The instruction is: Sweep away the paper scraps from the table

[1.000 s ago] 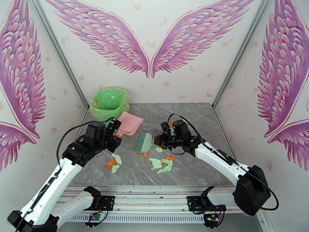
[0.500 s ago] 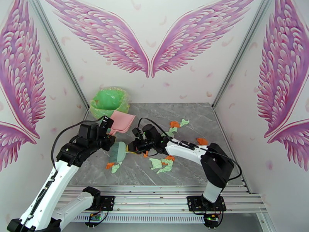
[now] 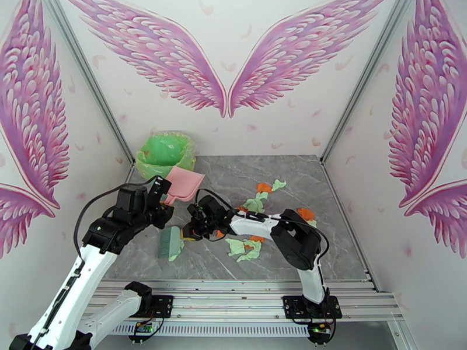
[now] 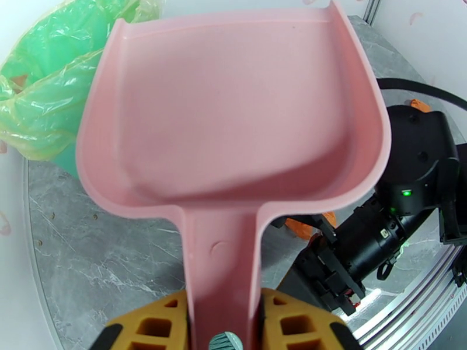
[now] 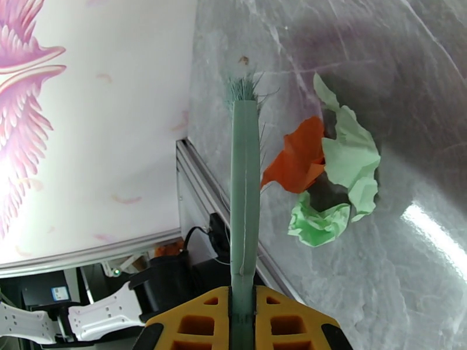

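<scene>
Brush point(image 3: 170, 242) farther left now — right gripper point(image 5: 242, 304) tight around it, left gripper point(image 4: 225, 319) around dustpan point(image 4: 233, 112)

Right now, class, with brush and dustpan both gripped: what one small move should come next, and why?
Probably set the empty pink dustpan, held by the left gripper, down on the table close to the brush. The right gripper holds it right beside a clump of orange and green paper scraps, with no pan lip there to receive them.
</scene>
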Controlling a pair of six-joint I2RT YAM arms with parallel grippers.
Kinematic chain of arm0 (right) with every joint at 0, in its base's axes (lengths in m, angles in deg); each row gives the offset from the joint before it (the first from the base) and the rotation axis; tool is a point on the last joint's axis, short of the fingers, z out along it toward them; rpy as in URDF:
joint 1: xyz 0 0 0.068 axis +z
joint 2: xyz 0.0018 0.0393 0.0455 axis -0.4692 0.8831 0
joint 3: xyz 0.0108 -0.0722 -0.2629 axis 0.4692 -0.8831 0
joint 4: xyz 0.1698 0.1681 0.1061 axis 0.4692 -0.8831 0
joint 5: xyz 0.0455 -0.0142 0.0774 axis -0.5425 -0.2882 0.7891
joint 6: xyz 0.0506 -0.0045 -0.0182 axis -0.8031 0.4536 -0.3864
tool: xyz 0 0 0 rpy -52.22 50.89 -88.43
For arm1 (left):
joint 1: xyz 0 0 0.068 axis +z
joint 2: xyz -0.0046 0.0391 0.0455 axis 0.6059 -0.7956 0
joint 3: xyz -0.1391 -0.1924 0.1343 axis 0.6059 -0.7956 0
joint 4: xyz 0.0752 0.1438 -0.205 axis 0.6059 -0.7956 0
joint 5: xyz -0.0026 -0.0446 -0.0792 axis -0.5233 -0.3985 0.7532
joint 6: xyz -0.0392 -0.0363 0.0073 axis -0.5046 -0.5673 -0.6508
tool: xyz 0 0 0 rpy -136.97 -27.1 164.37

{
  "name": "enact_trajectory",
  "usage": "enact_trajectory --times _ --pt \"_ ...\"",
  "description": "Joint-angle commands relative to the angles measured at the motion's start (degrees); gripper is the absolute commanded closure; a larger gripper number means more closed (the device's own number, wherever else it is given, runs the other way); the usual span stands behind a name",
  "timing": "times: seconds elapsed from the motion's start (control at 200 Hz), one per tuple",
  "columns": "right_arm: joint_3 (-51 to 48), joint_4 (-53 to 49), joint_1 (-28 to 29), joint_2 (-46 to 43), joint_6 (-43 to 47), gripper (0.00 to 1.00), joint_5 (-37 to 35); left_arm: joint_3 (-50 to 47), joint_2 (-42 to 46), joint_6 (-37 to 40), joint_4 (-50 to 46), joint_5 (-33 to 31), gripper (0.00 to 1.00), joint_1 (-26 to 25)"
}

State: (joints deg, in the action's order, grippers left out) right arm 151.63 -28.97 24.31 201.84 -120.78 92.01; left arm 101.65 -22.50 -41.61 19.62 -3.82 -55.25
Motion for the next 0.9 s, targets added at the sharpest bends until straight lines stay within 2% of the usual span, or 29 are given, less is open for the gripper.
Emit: enact_trajectory --times 0.0,0.275,0.54,0.69,0.895 --pt "2.0 -6.3 -0.3 1.5 4.4 1.0 0.4 -0.1 0.7 1.0 -0.9 0.8 1.0 0.5" --pt "-0.4 -18.2 -4.3 -2.3 13.2 1.0 -2.5 -0.7 0.9 1.3 -0.7 1.4 1.0 1.0" --pt "-1.0 -31.8 -12.6 -9.8 24.0 1.0 -10.2 -1.3 0.9 1.3 -0.5 1.9 1.0 1.1" --pt "-1.8 -36.2 -18.5 -14.9 28.2 1.0 -14.3 -1.3 1.0 1.3 -0.5 2.1 1.0 1.1" --pt "-3.2 -37.7 -24.2 -22.8 30.5 1.0 -12.1 -1.7 0.8 1.1 0.0 2.4 1.0 1.1"
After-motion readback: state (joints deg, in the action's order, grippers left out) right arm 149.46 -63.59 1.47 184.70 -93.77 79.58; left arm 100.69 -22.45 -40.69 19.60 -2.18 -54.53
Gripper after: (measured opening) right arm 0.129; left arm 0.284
